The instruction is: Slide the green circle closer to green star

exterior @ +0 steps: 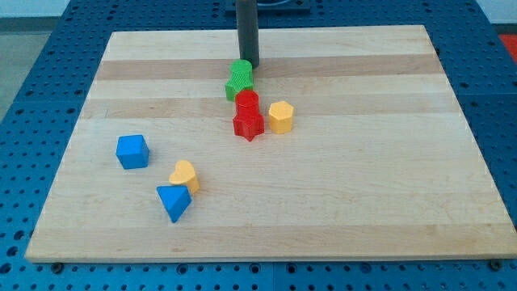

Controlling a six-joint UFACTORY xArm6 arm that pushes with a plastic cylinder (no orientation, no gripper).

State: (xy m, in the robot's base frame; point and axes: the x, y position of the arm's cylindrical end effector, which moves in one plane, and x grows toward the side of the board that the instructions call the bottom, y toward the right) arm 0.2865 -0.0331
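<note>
My tip (pixel 251 64) (a bare rod end with nothing to clench or release) is just behind the green circle (pixel 241 69), touching or nearly so. The green star (pixel 237 86) lies directly below the circle, the two touching. Below them sit a red cylinder (pixel 247 103) and a red star (pixel 249 124), with a yellow hexagon (pixel 280 116) to their right. Well apart at lower left lie a blue cube (pixel 132 151), a yellow heart (pixel 185 175) and a blue triangle (pixel 174 201) on the wooden board (pixel 363 186).

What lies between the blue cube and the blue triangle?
In the camera view, the yellow heart sits near that line, touching the blue triangle; toward the blue cube is bare board.
</note>
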